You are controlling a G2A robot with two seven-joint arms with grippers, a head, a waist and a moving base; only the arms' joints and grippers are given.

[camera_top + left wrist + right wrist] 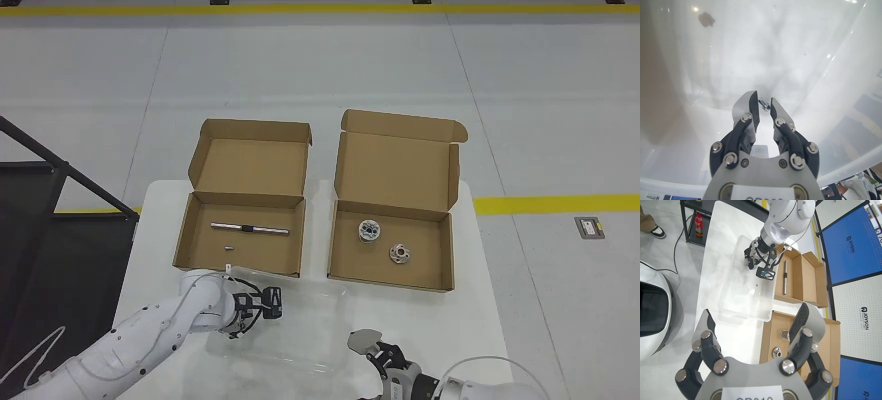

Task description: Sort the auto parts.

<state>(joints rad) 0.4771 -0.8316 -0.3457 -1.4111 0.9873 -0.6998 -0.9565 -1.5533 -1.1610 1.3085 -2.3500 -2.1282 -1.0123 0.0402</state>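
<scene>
My left gripper (763,105) hangs inside a clear plastic tray (310,340) and is closing on a small silver bolt (764,105) that lies slanted between its pads. In the top view this gripper (268,303) is at the tray's left side. A small brownish mark shows on the tray floor, further in from the gripper. My right gripper (755,321) is open with nothing between its fingers, near the table's front edge (372,345).
Two open cardboard boxes stand behind the tray. The left box (195,240) holds a metal rod (250,228) and a small screw (228,246). The right box (440,250) holds two round metal parts (370,229) (398,252).
</scene>
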